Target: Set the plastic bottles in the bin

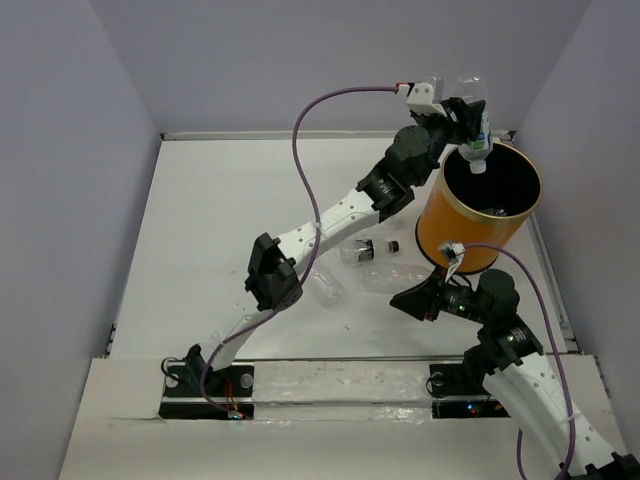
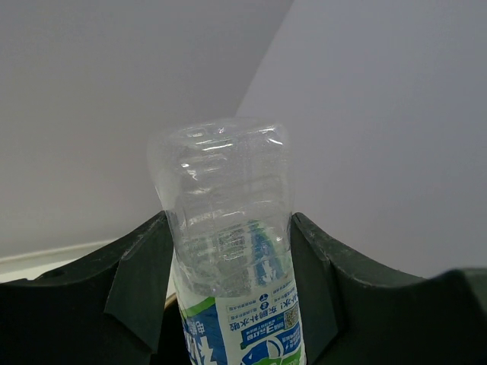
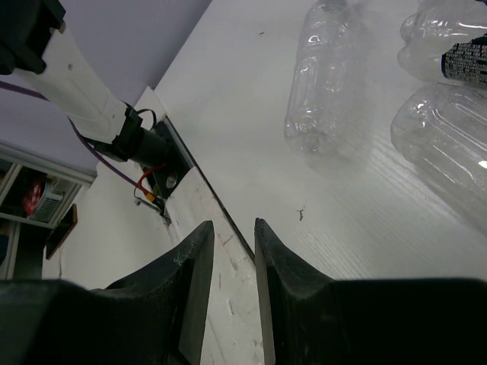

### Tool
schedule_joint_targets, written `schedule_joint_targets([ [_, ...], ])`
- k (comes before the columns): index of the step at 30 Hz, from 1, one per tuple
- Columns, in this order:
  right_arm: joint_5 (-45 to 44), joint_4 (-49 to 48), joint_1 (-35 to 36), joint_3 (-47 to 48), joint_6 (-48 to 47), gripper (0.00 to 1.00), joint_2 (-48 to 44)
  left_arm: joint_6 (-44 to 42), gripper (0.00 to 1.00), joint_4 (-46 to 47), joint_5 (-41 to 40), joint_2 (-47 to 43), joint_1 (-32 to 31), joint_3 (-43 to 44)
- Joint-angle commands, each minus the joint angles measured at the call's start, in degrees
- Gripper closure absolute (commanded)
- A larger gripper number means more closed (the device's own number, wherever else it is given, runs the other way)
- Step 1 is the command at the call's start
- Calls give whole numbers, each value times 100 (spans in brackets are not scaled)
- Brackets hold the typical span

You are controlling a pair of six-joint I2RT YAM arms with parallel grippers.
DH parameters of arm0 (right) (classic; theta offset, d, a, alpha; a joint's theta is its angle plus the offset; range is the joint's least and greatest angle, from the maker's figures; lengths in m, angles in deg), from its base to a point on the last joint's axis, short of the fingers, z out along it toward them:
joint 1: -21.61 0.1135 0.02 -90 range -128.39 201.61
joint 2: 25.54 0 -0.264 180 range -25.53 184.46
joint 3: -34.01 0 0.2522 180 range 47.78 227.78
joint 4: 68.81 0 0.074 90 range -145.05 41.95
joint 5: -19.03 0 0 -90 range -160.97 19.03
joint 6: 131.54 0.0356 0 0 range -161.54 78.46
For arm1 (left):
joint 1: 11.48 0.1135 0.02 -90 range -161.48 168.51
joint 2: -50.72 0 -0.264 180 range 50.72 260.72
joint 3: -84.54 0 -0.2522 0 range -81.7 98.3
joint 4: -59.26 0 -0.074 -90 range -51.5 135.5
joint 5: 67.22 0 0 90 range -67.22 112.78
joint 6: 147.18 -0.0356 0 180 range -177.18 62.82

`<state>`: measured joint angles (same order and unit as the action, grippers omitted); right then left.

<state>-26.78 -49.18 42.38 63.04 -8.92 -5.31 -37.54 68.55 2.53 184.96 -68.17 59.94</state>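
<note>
My left gripper (image 1: 462, 115) is shut on a clear plastic bottle (image 1: 478, 130) with a blue-and-white label. It holds the bottle cap down over the far rim of the orange bin (image 1: 448, 232). In the left wrist view the bottle (image 2: 228, 228) fills the gap between the dark fingers (image 2: 137, 281). Three more clear bottles lie on the table left of the bin (image 1: 370, 250), (image 1: 325, 287), (image 1: 395, 277). My right gripper (image 1: 400, 300) hangs low near them, open by a narrow gap with nothing in it (image 3: 232, 224). Its wrist view shows the bottles (image 3: 323, 76), (image 3: 449, 152), (image 3: 445, 42) ahead.
Grey walls close in the white table (image 1: 220, 230) on the left, back and right. The left arm (image 1: 300, 250) stretches diagonally across the middle. A purple cable (image 1: 310, 130) loops above it. The left base and its wiring (image 3: 148, 148) sit at the near edge.
</note>
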Motion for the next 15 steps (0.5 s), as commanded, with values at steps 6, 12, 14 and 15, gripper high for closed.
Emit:
schedule_joint_targets([
  [6, -50, 134, 111, 20, -54, 65, -195, -434, 2, 799, 346, -195, -132, -232],
  [12, -191, 20, 111, 117, -107, 51, -90, -1083, 1, -298, 154, -1221, -123, -513],
  [14, -243, -50, 111, 178, -142, 43, 129, -1216, 1, -598, -39, -1651, -123, -873],
  [15, -331, -94, 111, 222, -159, 35, 217, -1234, 1, -887, -153, -1898, -132, -1380],
])
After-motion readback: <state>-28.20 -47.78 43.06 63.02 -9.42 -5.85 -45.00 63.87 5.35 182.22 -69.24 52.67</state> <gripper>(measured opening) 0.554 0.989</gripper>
